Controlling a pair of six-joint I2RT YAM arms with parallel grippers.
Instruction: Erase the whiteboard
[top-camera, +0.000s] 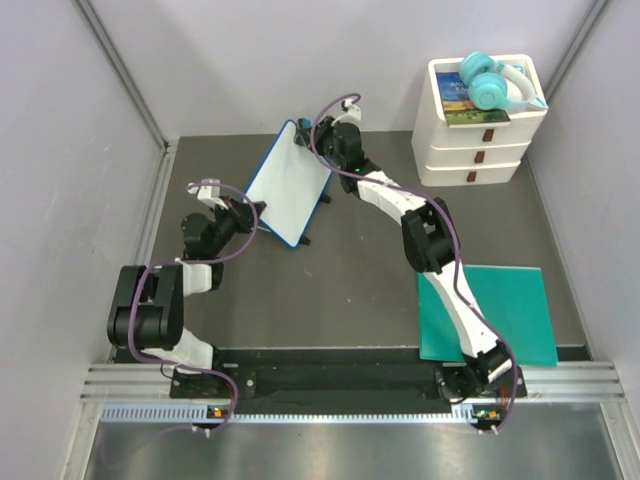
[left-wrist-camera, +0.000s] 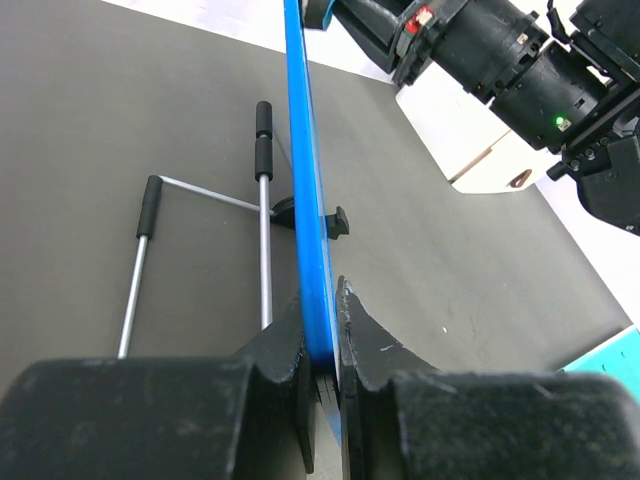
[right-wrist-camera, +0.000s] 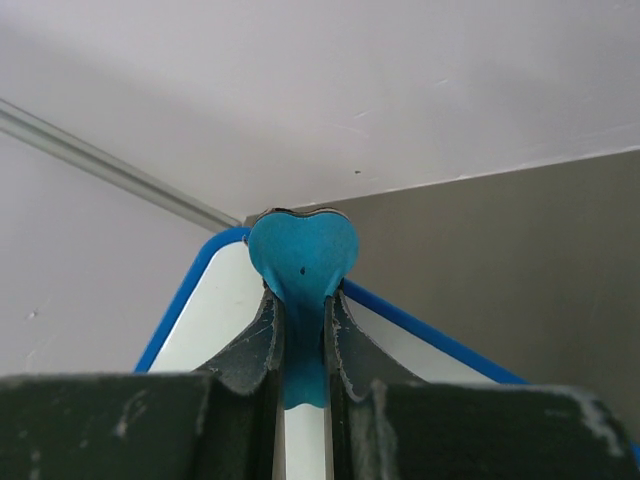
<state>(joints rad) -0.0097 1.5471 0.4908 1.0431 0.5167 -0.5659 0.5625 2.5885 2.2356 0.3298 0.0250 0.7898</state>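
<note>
While the left claw (left-wrist-camera: 322, 296) is clamped on the blue rim of the whiteboard (top-camera: 290, 182), the board stands tilted mid-bench (top-camera: 370, 270). The right claw (right-wrist-camera: 300, 305), at its far corner, pinches a blue heart-shaped piece (right-wrist-camera: 302, 250). White trays (top-camera: 478, 152), stacked back right: the top one has teal headphones (top-camera: 488, 88) & a booklet (top-camera: 458, 102).

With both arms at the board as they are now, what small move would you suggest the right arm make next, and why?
Probably sweep the right gripper down across the face of the whiteboard. It is shut on a blue heart-shaped pad at the board's far corner, while the left gripper is shut on the board's rim, holding it tilted.
</note>
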